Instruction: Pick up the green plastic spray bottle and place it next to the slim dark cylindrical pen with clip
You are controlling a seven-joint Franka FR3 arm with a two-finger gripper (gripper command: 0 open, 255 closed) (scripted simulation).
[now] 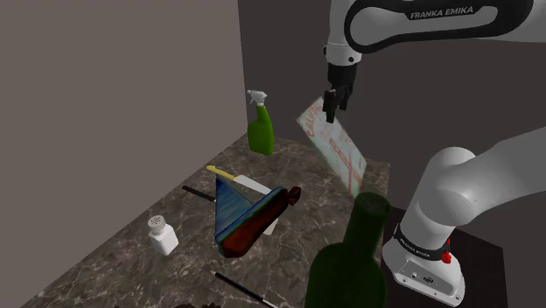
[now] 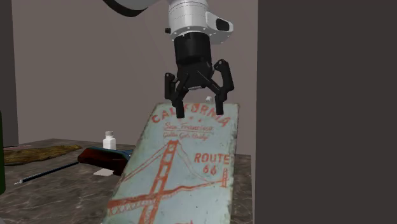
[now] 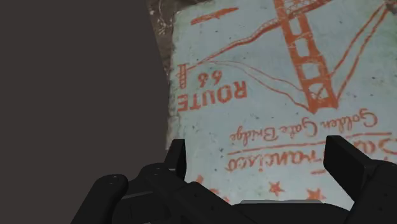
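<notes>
Shoulder view is showing the black gripper [image 1: 333,111] hanging just above the Route 66 sign [image 1: 343,150], its fingers standing wide apart and gripping nothing, while the green spray bottle [image 1: 260,128] is standing upright near that sign, to its left.

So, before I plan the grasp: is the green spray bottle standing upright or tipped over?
Upright: the green spray bottle stands on its base on the table, white trigger head uppermost.
</notes>
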